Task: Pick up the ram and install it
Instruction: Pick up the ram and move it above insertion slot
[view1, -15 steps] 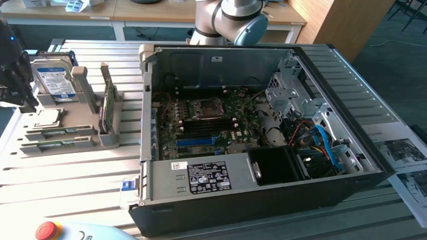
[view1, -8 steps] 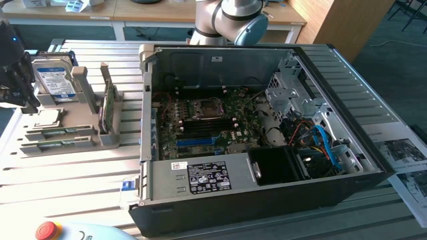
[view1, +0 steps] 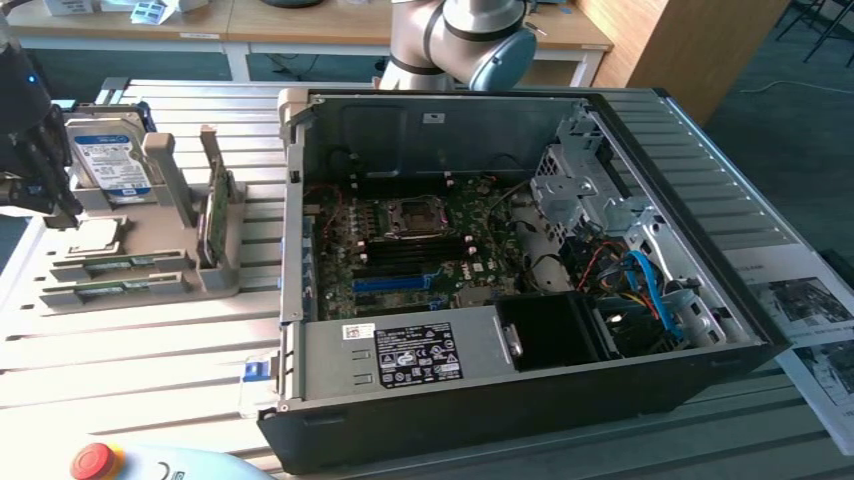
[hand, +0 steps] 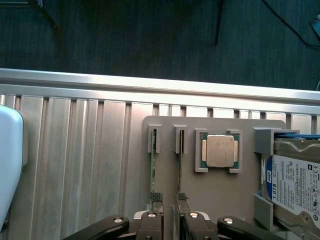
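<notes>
Two ram sticks lie on edge in slots of a grey holder plate (hand: 220, 200): one ram stick (hand: 153, 170) shows its green edge, and the second stick (hand: 179, 167) runs alongside it. In the exterior view the same sticks (view1: 127, 265) lie at the plate's near end. My gripper (hand: 169, 199) hangs open above the sticks' ends, one fingertip (hand: 156, 197) over each, with nothing between them. In the exterior view the gripper (view1: 54, 205) is at the far left over the holder. The open computer case (view1: 721, 250) shows dark memory slots (view1: 394, 255) on its motherboard.
On the holder also sit a processor chip (hand: 220, 150), a blue-labelled hard drive (view1: 110, 155) and a larger green card (view1: 218, 215) standing on edge. A red stop button (view1: 96, 460) is at the front left. Printed sheets (view1: 814, 300) lie right of the case.
</notes>
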